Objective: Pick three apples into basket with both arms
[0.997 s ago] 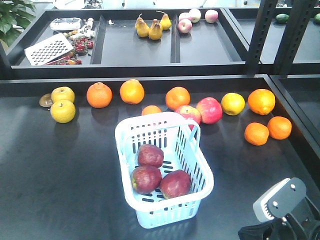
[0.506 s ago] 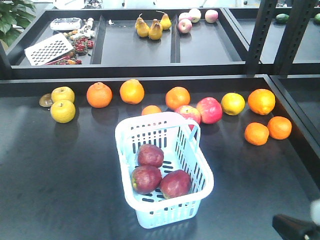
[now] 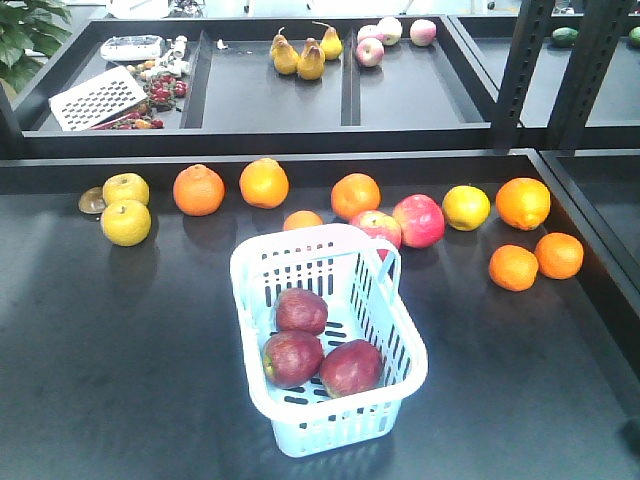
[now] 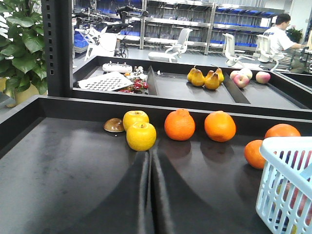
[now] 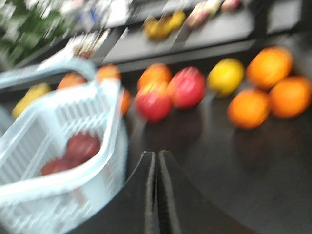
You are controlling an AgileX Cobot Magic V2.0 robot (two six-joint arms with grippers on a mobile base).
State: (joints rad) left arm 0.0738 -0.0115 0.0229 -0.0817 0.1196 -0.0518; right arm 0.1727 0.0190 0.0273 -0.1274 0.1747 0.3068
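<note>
Pale blue-white plastic marks the basket [image 3: 330,340], standing on the dark counter [image 3: 110,340] nearest the front camera, and all three dark maroon apples lie inside it: one toward the back [image 3: 301,311], one front left [image 3: 292,359] and one front right [image 3: 350,368], the two front ones touching. Neither arm shows in the front view. In the left wrist view the left gripper [image 4: 149,195] has its two black fingers pressed together with nothing between them, hanging above bare counter left of the basket. In the right wrist view, which is blurred, the right gripper [image 5: 156,195] is likewise closed and empty, just beside the basket's right side.

Behind the basket a row of fruit runs along the counter's back edge: two yellow apples [image 3: 125,207] at the left, then oranges [image 3: 199,190], a small orange just beside the basket's far rim, two pink-red apples [image 3: 405,222] touching each other, a yellow fruit [image 3: 466,207] and more oranges on the right. Farther back, a raised tray [image 3: 250,110] holds a grater [image 3: 97,97], pears [image 3: 300,55] and pale apples [image 3: 390,38].
</note>
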